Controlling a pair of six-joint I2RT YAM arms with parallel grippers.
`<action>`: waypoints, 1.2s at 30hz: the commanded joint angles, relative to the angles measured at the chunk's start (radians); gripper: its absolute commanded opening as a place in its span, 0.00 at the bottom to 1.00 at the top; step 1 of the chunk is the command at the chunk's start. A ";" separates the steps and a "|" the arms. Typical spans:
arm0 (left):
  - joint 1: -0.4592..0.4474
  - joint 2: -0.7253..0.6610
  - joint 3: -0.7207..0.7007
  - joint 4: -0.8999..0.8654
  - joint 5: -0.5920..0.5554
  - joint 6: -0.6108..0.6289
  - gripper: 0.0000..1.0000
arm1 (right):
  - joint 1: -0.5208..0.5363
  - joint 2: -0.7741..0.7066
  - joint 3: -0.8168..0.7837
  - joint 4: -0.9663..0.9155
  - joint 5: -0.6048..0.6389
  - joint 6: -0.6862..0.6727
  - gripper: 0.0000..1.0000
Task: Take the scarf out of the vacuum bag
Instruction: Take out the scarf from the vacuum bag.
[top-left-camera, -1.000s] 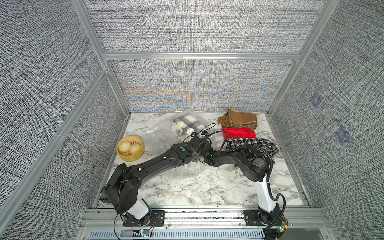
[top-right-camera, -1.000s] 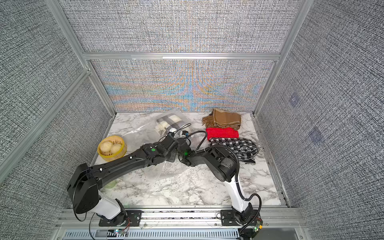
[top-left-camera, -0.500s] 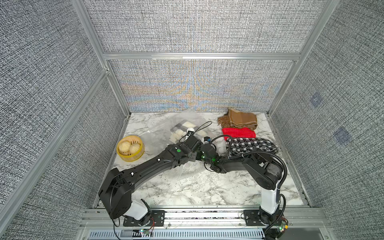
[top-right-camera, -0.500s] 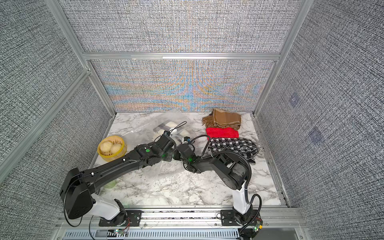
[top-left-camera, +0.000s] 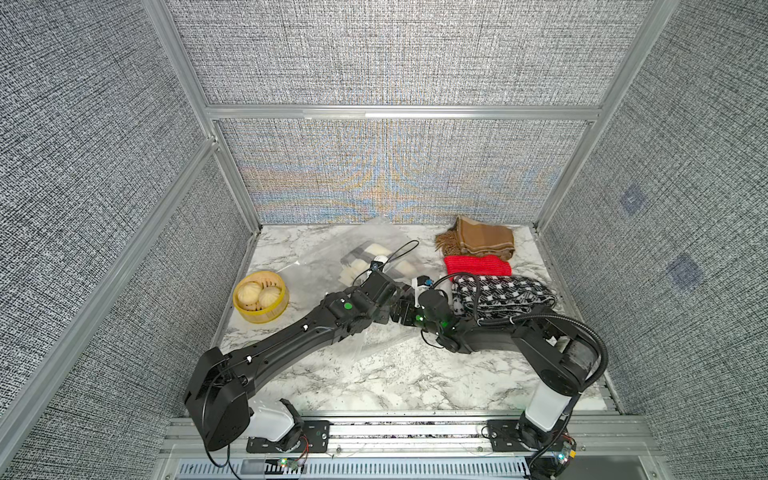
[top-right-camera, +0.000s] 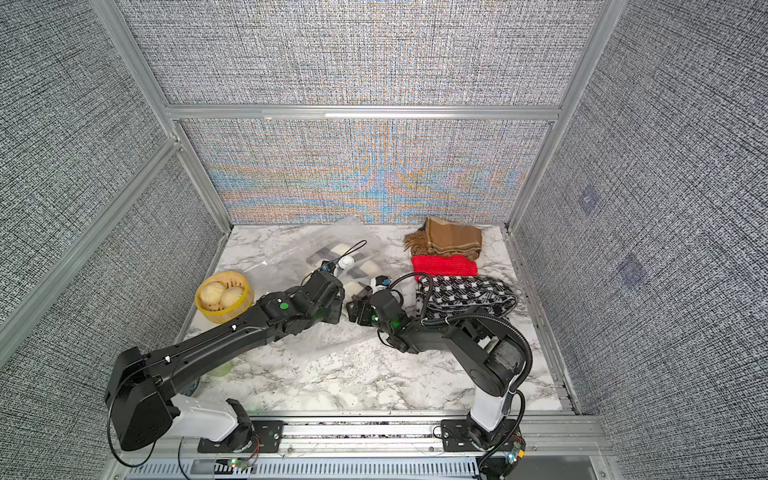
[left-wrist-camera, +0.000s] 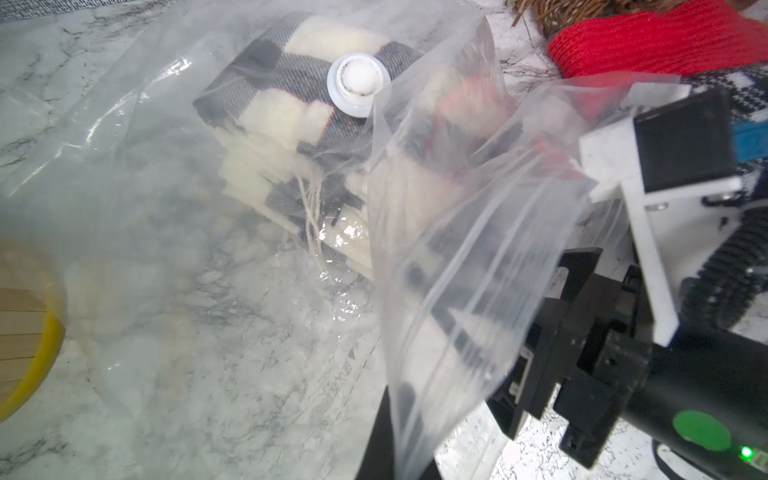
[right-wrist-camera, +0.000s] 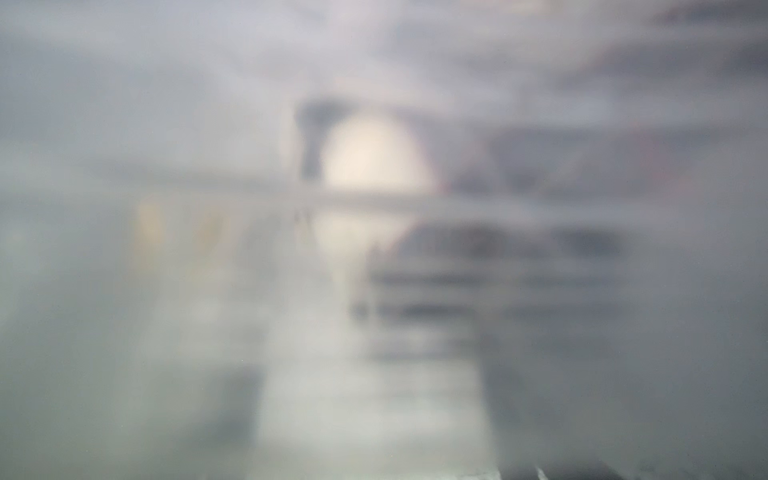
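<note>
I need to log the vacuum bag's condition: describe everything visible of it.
The vacuum bag is a large clear, crinkly plastic pouch lying on the marble table, with a round white valve on its face. A folded grey-and-cream scarf lies inside. One edge stands raised as a flap, apparently pinched by the shut jaws of the left gripper; the right gripper reaches in behind that flap.

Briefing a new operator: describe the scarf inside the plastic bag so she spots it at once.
On the marble table, find the clear vacuum bag, left of three loose scarves. Under its white valve lies the grey-and-cream plaid scarf, the only one inside plastic.
</note>
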 joint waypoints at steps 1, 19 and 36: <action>0.000 0.001 -0.004 0.018 0.020 -0.003 0.00 | -0.008 0.017 -0.004 -0.009 0.065 0.021 0.86; -0.001 0.006 -0.003 0.019 0.061 0.001 0.00 | -0.041 0.123 0.011 0.101 0.092 0.073 0.99; -0.001 0.017 0.002 0.017 0.079 0.009 0.00 | -0.032 0.247 0.123 0.129 0.116 0.083 0.99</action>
